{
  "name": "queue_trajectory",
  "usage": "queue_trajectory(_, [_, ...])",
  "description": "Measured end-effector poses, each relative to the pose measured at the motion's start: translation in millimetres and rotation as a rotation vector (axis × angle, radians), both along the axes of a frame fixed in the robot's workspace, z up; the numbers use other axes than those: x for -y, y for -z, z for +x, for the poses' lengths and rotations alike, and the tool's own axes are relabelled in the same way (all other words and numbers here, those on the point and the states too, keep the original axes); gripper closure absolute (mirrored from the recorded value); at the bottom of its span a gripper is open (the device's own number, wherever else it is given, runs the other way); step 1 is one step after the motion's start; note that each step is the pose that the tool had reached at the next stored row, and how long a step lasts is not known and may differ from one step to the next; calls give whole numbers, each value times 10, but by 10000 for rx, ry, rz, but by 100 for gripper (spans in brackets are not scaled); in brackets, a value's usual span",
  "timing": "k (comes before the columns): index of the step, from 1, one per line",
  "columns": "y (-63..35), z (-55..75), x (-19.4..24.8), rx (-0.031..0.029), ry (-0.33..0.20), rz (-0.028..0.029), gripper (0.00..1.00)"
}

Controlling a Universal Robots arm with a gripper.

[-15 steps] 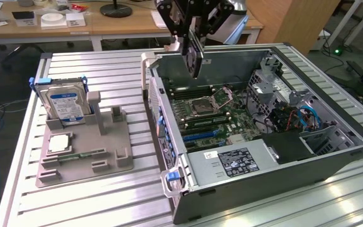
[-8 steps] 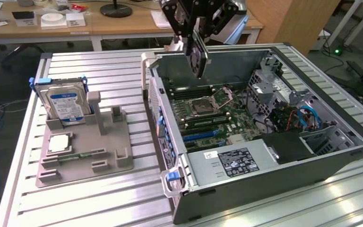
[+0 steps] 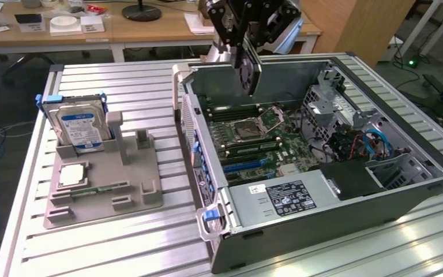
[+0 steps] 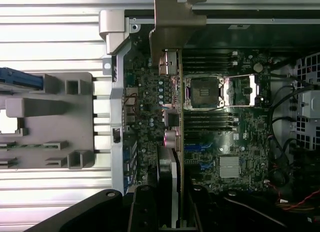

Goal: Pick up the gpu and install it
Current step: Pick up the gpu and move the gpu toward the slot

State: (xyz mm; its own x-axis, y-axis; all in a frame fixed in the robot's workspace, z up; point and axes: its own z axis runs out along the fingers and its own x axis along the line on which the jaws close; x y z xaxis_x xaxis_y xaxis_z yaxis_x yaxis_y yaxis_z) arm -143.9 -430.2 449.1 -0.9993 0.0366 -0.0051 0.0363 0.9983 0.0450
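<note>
Tool: we see the gripper (image 3: 249,32) (image 4: 170,214) at the end of the arm, poised over the open computer case (image 3: 322,231) (image 4: 117,117)
Tool state: the jaws are clamped on the gpu (image 3: 250,69) (image 4: 169,31), one finger on each flat face of the card
Gpu position: it hangs straight down from the gripper, upright and edge-on to the wrist view, with its metal bracket at the top of that view
Gpu clearance: in the exterior view we see its lower edge apart from the board, at about the height of the case's rim
Beneath the tool: the motherboard (image 3: 244,147) (image 4: 250,142) lies flat on the case floor, directly under the held card
Beside the card line: the processor socket (image 3: 251,125) (image 4: 205,91) sits just to one side of the card's edge, with memory modules (image 3: 241,151) (image 4: 207,119) seated in slots next to it
Farther from the tool: the power supply (image 3: 279,196) fills the near-left case corner in the exterior view
Outside the case: a grey fixture (image 3: 106,179) (image 4: 55,122) stands well apart from the gripper, on the exterior view's left
Fixture contents: a hard drive (image 3: 79,127) stands upright in it
Support: we note that case and fixture both rest on the slatted table (image 3: 113,248) (image 4: 50,31)
</note>
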Motion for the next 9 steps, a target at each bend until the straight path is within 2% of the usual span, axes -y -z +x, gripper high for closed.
queue_trajectory(9, [26,119,0,0,-61,-1,72])
